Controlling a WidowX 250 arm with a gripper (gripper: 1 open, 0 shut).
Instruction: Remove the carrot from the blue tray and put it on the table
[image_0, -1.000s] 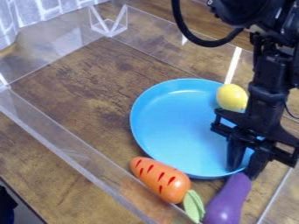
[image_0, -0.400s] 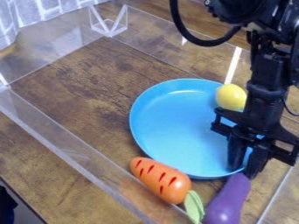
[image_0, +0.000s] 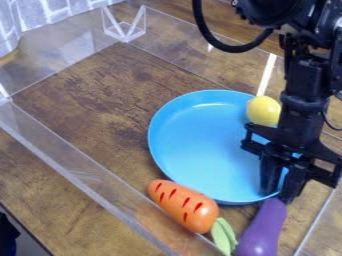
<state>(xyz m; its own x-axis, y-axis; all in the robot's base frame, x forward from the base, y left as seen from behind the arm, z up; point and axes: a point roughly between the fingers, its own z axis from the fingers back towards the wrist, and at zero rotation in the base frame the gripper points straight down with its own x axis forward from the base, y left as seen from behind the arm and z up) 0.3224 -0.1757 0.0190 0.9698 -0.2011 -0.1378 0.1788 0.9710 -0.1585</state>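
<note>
The carrot (image_0: 183, 204) lies on the table (image_0: 94, 110), just outside the front rim of the blue tray (image_0: 201, 135). Its green leaves point right, toward the eggplant. My gripper (image_0: 286, 188) hangs pointing down over the tray's right rim, to the right of the carrot and apart from it. Its black fingers (image_0: 273, 178) reach down to just above the eggplant's upper end. The dark shapes merge, so I cannot make out the gap between the jaws. I see nothing held in them.
A yellow lemon (image_0: 266, 110) sits at the tray's right edge, beside the arm. A purple eggplant (image_0: 259, 232) lies at the front right, next to the carrot's leaves. Low clear acrylic walls (image_0: 80, 165) border the table close in front of the carrot.
</note>
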